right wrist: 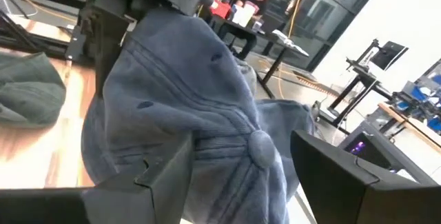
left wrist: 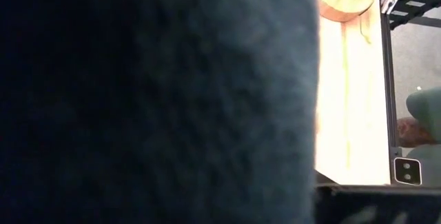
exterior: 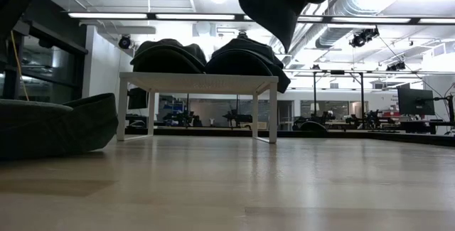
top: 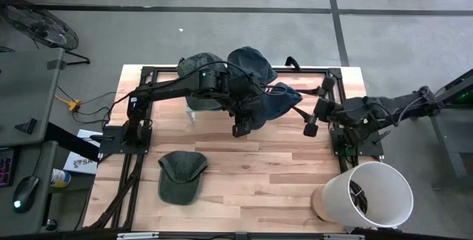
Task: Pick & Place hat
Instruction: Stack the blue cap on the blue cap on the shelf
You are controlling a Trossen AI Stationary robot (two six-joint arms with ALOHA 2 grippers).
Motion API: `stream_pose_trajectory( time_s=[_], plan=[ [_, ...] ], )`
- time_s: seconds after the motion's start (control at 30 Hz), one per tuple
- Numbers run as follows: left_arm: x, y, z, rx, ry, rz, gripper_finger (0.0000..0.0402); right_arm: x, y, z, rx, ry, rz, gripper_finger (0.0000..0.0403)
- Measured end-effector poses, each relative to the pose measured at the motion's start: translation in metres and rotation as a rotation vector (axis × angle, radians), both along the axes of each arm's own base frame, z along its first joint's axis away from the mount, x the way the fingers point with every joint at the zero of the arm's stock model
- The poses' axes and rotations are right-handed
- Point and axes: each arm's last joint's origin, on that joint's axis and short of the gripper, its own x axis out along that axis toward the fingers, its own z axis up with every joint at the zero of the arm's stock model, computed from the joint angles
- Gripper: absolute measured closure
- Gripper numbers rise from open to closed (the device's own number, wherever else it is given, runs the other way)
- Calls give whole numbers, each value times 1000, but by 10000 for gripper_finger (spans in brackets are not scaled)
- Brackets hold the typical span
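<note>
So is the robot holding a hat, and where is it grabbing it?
Yes. The left gripper holds the blue hat up off the table; which part it pinches is hidden. The right gripper is open beside it, holding nothing.

I see a faded blue cap (right wrist: 207, 114) with tone-on-tone stitched seams and a matching blue top button. A plain olive-green cap (top: 181, 175) lies at about 7 o'clock on my light, wood-grained table (top: 251, 188). Two darker caps, one green (top: 198, 66) and one navy (top: 251, 61), sit at 12 o'clock on a white stand (exterior: 199, 83). A white bucket (top: 369, 196) sits at 5 o'clock. Both arms are black.
</note>
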Motion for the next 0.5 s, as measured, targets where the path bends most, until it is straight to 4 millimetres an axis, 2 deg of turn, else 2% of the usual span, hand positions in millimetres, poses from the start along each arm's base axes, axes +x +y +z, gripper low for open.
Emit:
stream_pose_trajectory(
  time_s=[0.27,0.5],
  plan=[
    [0,-3,0,-2,-1,-9,396,1,-7,-5,33,48,33,175],
    [0,-3,0,-1,-1,-8,396,2,-9,-5,33,48,33,239]
  ],
)
